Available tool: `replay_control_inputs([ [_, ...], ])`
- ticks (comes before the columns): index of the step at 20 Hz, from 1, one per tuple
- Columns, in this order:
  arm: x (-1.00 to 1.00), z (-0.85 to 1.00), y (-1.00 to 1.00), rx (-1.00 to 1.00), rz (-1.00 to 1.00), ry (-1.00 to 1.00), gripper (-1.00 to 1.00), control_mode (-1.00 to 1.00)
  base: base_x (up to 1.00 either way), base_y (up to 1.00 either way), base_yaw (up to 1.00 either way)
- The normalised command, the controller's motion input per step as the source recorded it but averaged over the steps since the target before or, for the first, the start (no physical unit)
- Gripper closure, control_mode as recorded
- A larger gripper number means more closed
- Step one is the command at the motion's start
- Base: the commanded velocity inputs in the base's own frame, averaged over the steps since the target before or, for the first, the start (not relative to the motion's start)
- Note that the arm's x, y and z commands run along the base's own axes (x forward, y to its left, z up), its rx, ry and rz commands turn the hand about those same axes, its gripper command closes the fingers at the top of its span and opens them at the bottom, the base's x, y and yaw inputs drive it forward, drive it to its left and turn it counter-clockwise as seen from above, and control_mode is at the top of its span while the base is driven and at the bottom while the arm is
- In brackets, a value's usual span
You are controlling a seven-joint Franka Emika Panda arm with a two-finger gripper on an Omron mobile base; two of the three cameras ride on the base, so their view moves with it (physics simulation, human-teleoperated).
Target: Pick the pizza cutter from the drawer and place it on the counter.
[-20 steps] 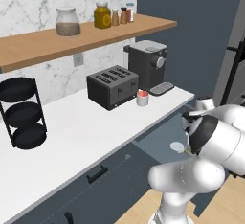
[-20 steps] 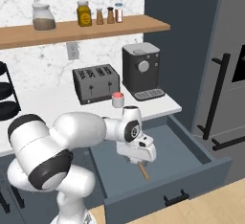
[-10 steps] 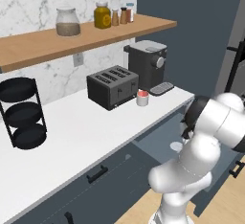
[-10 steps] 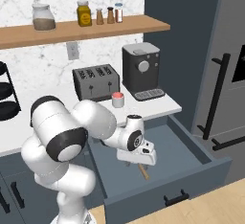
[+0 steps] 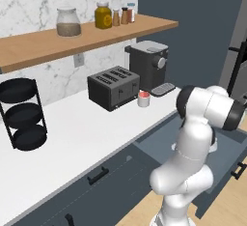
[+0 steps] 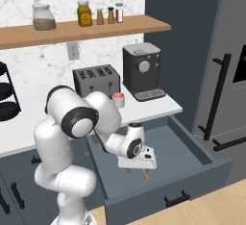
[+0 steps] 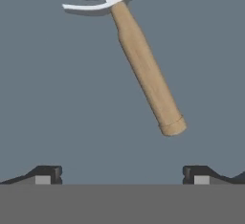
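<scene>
Wooden-handled pizza cutter (image 7: 143, 65) lies flat on drawer (image 6: 192, 144) floor, near front edge. Pincer (image 7: 122, 174) spread wide above it, empty. Light, rigid; handle middle best hold, disc slippery.

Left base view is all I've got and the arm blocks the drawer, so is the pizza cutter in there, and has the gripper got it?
Observer: Yes, the pizza cutter lies flat on the drawer floor, not gripped.
Operator: Is the gripper open?
Observer: Open; in the hand view the fingertips stand wide apart, with the gripper clear of the handle.
Operator: How is the handle lying?
Observer: In the hand view it runs diagonally, with the blade at the top edge and the handle end nearer the gripper.
</scene>
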Motion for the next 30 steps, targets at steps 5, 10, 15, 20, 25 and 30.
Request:
replay_control_inputs([
  [5, 0.13, -0.10, -0.25, 0.00, 0.16, -0.04, -1.00, -1.00, 0.00, 0.00, 0.00],
  [10, 0.01, -0.10, -0.13, 0.01, 0.05, 0.02, -1.00, -1.00, 0.00, 0.00, 0.00],
  [15, 0.12, -0.20, 0.02, 0.00, 0.00, 0.00, -1.00, -1.00, 0.00, 0.00, 0.00],
  [20, 0.10, -0.01, -0.29, 0.01, 0.05, 0.00, -1.00, -1.00, 0.00, 0.00, 0.00],
  [25, 0.15, -0.18, -0.05, 0.00, 0.05, 0.00, -1.00, -1.00, 0.00, 0.00, 0.00],
  [30, 0.28, -0.17, 0.00, 0.00, 0.03, 0.00, -1.00, -1.00, 0.00, 0.00, 0.00],
])
